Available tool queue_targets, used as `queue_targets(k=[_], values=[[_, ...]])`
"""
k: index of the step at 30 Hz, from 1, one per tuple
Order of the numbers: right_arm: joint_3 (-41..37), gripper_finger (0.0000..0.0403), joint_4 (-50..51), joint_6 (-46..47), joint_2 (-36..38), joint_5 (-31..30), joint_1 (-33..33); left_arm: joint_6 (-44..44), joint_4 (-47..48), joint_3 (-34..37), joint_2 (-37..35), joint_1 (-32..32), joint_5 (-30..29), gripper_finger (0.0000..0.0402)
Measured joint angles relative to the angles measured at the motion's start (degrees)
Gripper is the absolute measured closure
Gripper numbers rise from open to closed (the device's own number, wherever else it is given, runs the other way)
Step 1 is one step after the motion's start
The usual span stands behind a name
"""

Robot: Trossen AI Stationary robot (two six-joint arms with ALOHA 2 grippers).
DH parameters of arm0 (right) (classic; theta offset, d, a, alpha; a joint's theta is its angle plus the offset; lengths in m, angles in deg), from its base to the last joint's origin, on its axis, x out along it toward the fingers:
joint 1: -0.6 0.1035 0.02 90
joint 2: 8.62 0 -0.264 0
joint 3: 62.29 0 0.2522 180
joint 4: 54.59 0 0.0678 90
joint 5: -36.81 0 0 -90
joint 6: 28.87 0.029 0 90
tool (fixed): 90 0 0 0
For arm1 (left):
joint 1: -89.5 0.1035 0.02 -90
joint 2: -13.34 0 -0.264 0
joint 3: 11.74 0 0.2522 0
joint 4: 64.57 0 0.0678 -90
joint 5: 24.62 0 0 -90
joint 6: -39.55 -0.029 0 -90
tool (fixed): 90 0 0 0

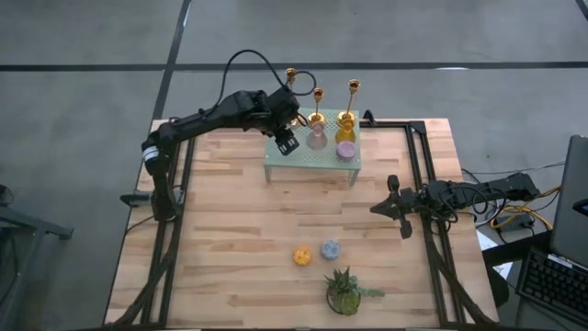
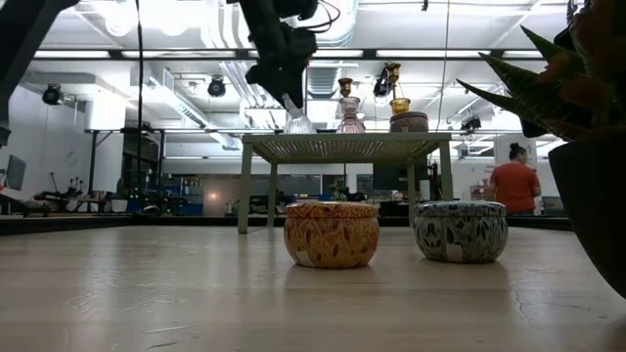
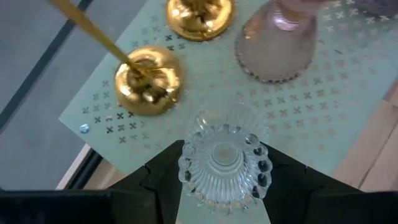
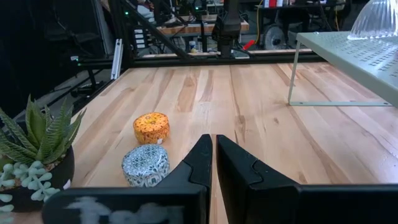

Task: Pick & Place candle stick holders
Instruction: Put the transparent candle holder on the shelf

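Candle stick holders, three shiny gold metal ones with thin stems and round flared bases, stand on the pale green perforated metal stand (image 1: pixel 312 164) at the far side of the wooden table (image 1: pixel 230 230): one (image 1: pixel 291 75) at the far left corner, one (image 1: pixel 318 95) in the middle, one (image 1: pixel 353 87) more to the right. On the same stand I see also a pinkish ribbed glass holder (image 3: pixel 273 46), a purple round puck (image 1: pixel 345 151) and a clear ribbed glass holder (image 3: pixel 224 158).

The left gripper (image 1: pixel 286 142) is above the near left part of the stand, and its jaws are grasping this clear glass holder from two sides. The right gripper (image 1: pixel 393 207) waits low over the right side of the table with its jaws clenched on nothing.

I think the risk is this: the nearest gold base (image 3: pixel 149 81) is just beside the glass piece, and its stem leans across the wrist view. If the arm moves sideways, it may knock this candlestick, and it could fall off the edge of the stand. Glass is smooth, so it may also slip.

Near the front of the table are an orange patterned puck (image 1: pixel 301 256), a blue-grey patterned puck (image 1: pixel 331 249) and a small green plant in a pot (image 1: pixel 345 291). I cannot tell what the pucks contain.
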Motion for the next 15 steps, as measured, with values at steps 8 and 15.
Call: queue_targets(k=[8, 15], values=[[0.00, 0.0385, 0.00, 0.00, 0.00, -0.01, 0.00, 1.06, -2.41, 0.32, 0.24, 0.17, -6.56, 0.0217], [0.00, 0.0385, -0.02, 0.00, 0.00, 0.00, 0.00, 2.32, -3.84, 0.32, 0.24, 0.15, -6.42, 0.0216]])
